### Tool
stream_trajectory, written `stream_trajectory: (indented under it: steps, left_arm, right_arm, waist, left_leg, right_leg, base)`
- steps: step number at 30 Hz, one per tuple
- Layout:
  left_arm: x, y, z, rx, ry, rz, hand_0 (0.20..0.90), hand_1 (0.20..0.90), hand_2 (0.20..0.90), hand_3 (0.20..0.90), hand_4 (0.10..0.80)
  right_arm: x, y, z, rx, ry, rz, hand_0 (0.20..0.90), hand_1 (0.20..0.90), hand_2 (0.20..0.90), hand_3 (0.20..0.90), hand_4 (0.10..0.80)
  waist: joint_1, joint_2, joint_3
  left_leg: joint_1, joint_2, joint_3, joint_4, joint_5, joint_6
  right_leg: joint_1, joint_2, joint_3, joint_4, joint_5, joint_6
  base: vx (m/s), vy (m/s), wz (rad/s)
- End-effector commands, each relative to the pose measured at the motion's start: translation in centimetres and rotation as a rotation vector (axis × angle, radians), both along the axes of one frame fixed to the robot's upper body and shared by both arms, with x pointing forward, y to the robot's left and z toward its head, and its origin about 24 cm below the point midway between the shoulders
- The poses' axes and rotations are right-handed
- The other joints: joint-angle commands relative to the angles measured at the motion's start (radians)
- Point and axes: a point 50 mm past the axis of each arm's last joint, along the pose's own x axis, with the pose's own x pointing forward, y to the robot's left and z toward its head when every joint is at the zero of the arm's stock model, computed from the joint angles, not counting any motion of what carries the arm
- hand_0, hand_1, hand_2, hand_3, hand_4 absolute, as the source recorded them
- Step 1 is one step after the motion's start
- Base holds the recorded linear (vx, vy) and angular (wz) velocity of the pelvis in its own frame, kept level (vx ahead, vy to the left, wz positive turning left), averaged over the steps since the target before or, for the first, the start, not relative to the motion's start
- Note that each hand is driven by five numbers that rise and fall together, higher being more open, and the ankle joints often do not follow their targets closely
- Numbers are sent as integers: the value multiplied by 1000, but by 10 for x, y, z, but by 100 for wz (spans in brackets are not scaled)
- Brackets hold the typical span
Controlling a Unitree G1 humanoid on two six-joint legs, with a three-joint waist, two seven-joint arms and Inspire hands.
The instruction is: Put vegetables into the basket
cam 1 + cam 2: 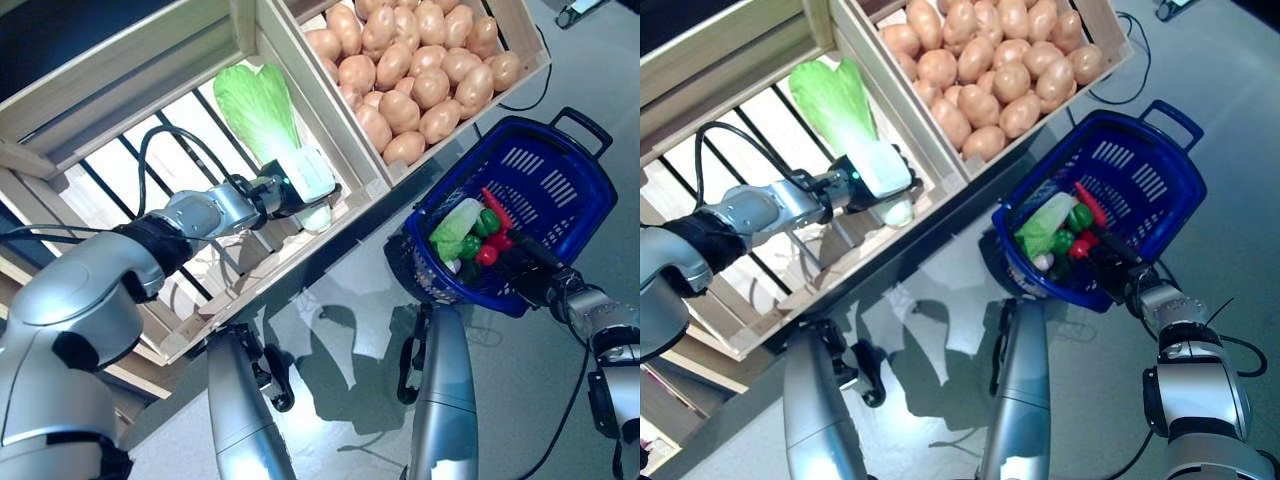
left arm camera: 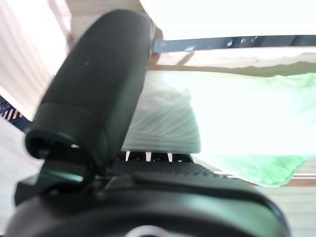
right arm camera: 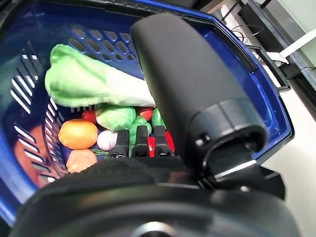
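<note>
The right hand (image 1: pixel 528 262) is open over the blue plastic basket (image 1: pixel 560 190), which holds a pale green cabbage (image 3: pixel 89 84), red and green peppers (image 1: pixel 490 232) and an orange round vegetable (image 3: pixel 78 134). The left hand (image 1: pixel 272 194) is open around the white stalk of a green-leafed cabbage (image 1: pixel 262 110) lying in the slatted wooden crate (image 1: pixel 110 60). Beyond, a second wooden crate (image 1: pixel 524 40) holds brown potatoes (image 1: pixel 420 70).

A slatted wooden crate shelf (image 1: pixel 200 330) holds a green-and-white cabbage (image 1: pixel 262 110) lying on its slats in one compartment, while the neighbouring compartment (image 1: pixel 520 40) is heaped with brown potatoes (image 1: pixel 415 70), all standing above the grey floor (image 1: pixel 520 400).
</note>
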Motion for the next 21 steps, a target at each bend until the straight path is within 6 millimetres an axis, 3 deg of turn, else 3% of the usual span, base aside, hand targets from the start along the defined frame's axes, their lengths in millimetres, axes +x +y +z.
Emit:
stream_trajectory:
  steps: [1, 7, 8, 9, 14, 18, 21]
  left_arm:
    - [11, 22, 61, -2, -181, 171, 900, 900, 900, 900, 800]
    - [15, 43, 58, 8, -133, 355, 900, 900, 900, 900, 800]
    - [15, 47, 56, -1, -117, 383, 799, 799, 799, 799, 733]
    - [15, 50, 53, -12, -104, 398, 300, 300, 300, 300, 400]
    - [14, 52, 46, -125, -80, 351, 300, 300, 300, 300, 400]
    - [11, 56, 45, -240, -85, 295, 300, 300, 300, 300, 400]
    - [7, 59, 40, -373, -85, 231, 300, 300, 300, 300, 400]
  right_arm:
    - [13, 9, 15, 63, -169, -83, 900, 900, 900, 900, 800]
    - [23, 25, 33, 42, -289, -46, 900, 900, 900, 900, 800]
    - [24, 27, 35, 31, -297, -43, 900, 900, 900, 900, 800]
    - [25, 30, 38, 12, -301, -38, 900, 900, 900, 900, 800]
    - [27, 38, 40, -59, -307, 10, 900, 900, 900, 900, 800]
    - [26, 37, 41, -176, -340, 38, 900, 900, 900, 900, 800]
    - [27, 47, 46, -278, -392, 61, 900, 900, 900, 900, 800]
  waist:
    - [-31, -20, -30]
    - [-45, -27, -22]
    - [-46, -28, -23]
    - [-47, -28, -24]
    - [-47, -23, -38]
    - [-40, -20, -58]
    - [-37, -22, -70]
  left_leg:
    - [25, 39, -52, -30, -105, -64]
    - [18, 52, -53, -27, -107, -63]
    - [18, 51, -54, -31, -108, -61]
    - [22, 51, -53, -37, -109, -58]
    - [86, 45, -28, -107, -100, -45]
    - [160, 60, -1, -172, -83, -41]
    - [223, 66, 23, -239, -60, -43]
  right_leg:
    - [-53, -34, 14, -106, 153, 3]
    - [-60, -34, 20, -110, 157, 8]
    - [-60, -33, 20, -113, 157, 9]
    - [-56, -33, 18, -120, 157, 10]
    - [12, -29, -8, -183, 160, 10]
    - [97, -30, -29, -252, 170, 15]
    - [170, -25, -45, -309, 179, 19]
  base:
    - [0, 0, 0]
    - [-30, 9, -7]
    - [-32, 11, -10]
    - [-27, 15, -4]
    - [7, 42, -2]
    - [46, 39, -6]
    - [40, 53, -5]
